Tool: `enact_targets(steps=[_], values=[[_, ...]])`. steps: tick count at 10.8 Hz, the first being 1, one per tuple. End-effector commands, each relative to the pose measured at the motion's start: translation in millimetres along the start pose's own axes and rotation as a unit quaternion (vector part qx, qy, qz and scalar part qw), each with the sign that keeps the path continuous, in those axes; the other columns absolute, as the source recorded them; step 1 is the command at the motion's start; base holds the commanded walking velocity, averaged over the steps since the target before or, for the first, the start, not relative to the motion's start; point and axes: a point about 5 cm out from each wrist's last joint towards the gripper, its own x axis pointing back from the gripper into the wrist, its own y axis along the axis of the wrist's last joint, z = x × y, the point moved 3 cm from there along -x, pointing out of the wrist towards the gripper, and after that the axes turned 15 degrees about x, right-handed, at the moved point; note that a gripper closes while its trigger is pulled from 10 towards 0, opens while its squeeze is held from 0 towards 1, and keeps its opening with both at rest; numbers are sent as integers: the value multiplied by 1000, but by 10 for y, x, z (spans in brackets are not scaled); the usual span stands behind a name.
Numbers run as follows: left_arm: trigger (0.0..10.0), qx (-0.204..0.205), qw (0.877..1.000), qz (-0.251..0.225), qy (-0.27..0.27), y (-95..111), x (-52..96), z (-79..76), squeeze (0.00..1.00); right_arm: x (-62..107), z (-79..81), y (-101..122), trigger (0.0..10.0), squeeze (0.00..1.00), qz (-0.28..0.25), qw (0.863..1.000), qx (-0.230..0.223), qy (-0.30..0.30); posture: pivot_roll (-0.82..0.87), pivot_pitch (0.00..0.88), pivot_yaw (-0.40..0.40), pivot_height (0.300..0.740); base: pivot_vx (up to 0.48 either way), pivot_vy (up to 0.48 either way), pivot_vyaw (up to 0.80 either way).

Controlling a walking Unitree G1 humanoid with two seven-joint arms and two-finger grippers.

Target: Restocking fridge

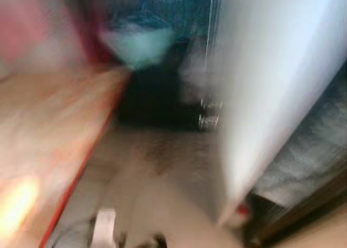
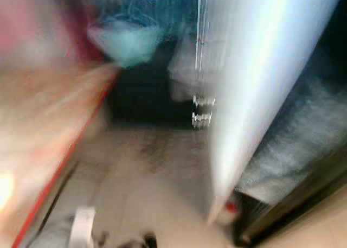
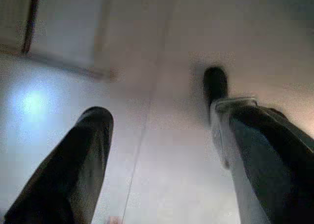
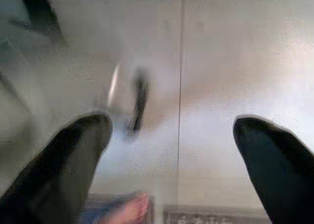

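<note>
While the head views are smeared by motion, a tall white panel, probably the fridge door point(image 1: 271, 90), can be made out standing open, edge toward the camera. Its long axis runs up and down, leaning a little in the tilted view, with its lower corner near the floor point(image 1: 162, 166). Left of the door lies a dark gap, and beyond that gap a wooden surface with a red edge point(image 1: 54, 139). Above the gap sits something pale teal point(image 1: 138, 44), too blurred to name.

Both arms hang over bare floor tiles. The left gripper point(image 3: 157, 126) is spread wide and empty, nothing between its fingers. The right gripper point(image 4: 171, 136) is likewise parted and carries nothing; a small dark blurred shape lies on the tiles under it, and I cannot tell what it is.

As a judgement, restocking looks at an early or in-between stage: the door is open, but no item is in hand, so fetching goods and placing them inside remains.
</note>
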Motion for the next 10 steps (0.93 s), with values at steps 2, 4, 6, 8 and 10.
enact_targets(steps=[2,4,6,8,10], values=[[10000,-8,999,44,16,-273,45,120,0,-34,25,156,10000,0,-30,1000,4,1,-1,46,84,740,0,0,0],[10000,-7,999,44,17,-268,44,120,0,-35,27,166,10000,0,-33,999,8,2,2,50,84,740,0,0,0],[10000,-6,999,45,16,-269,44,119,0,-36,22,180,10000,0,-35,999,14,1,0,56,87,740,0,0,781],[10000,-5,999,44,16,-265,43,116,0,-37,20,180,10000,0,-32,999,22,2,3,59,84,740,0,0,794],[10000,-4,999,44,16,-265,43,114,0,-36,19,183,10000,0,-32,999,29,2,6,63,84,740,0,0,797]])
